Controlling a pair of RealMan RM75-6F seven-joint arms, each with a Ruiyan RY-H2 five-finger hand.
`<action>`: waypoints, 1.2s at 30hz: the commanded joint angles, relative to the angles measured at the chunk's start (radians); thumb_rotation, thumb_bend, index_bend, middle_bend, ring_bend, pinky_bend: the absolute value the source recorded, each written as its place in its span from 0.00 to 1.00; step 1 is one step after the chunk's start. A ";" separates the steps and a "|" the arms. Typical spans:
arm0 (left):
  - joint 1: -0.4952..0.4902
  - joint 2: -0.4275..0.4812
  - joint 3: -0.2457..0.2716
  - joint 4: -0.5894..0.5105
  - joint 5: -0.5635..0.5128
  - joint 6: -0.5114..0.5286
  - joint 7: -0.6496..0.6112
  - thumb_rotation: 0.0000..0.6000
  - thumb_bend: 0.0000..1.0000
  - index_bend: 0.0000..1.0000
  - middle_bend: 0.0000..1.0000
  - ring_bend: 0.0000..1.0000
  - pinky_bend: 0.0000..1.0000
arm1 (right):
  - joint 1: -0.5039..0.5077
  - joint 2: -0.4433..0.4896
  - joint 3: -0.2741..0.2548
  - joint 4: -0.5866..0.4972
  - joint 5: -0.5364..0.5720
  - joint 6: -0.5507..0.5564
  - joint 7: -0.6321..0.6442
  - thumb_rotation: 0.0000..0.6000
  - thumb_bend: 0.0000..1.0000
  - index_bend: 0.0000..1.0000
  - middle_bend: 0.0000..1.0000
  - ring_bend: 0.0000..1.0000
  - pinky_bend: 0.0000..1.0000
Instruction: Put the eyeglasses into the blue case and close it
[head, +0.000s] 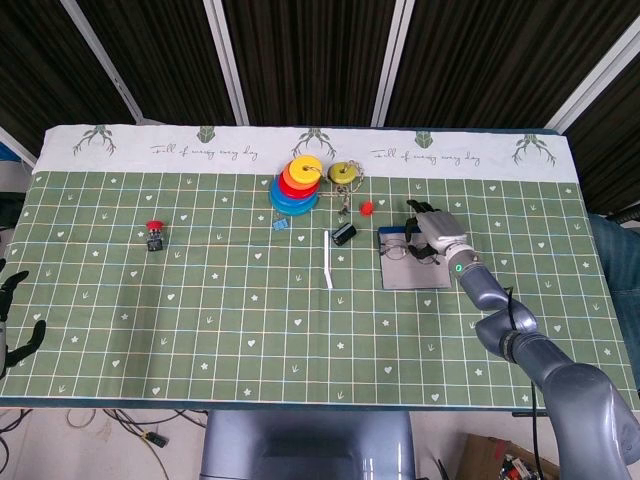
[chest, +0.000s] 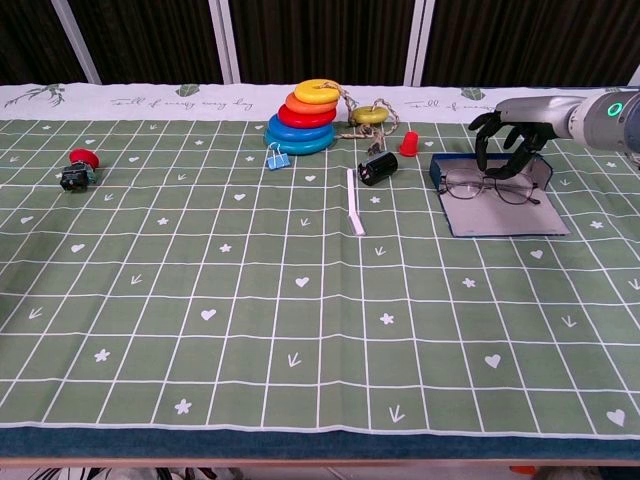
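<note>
Left hand (head: 12, 322) sits at the table's near corner, cut off by the frame edge, fingers spread and empty. Right hand (chest: 507, 135) hangs over the eyeglasses (chest: 491, 185), fingers curled; whether it grips them cannot be told. Eyeglasses lie in the open blue case (chest: 500, 210), its rear wall partly hidden.

Your thin wire-frame eyeglasses (chest: 487, 187) sit lenses-up inside the open blue case (chest: 497, 203), toward its back-left corner; the case lies flat, grey lining showing, right of the table's centre.
</note>
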 joint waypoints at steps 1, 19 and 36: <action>0.000 0.000 0.000 0.000 0.000 0.000 0.000 1.00 0.34 0.16 0.00 0.00 0.00 | 0.002 0.002 0.000 -0.002 0.006 -0.006 -0.013 1.00 0.51 0.12 0.00 0.03 0.18; -0.002 -0.001 0.007 -0.006 0.008 -0.006 0.007 1.00 0.34 0.16 0.00 0.00 0.00 | -0.164 0.203 0.038 -0.432 0.083 0.273 -0.194 1.00 0.45 0.00 0.04 0.12 0.20; 0.000 0.010 0.014 -0.017 0.020 -0.009 -0.019 1.00 0.34 0.16 0.00 0.00 0.00 | -0.248 0.303 -0.018 -0.827 0.410 0.301 -0.689 1.00 0.62 0.00 0.75 0.86 0.94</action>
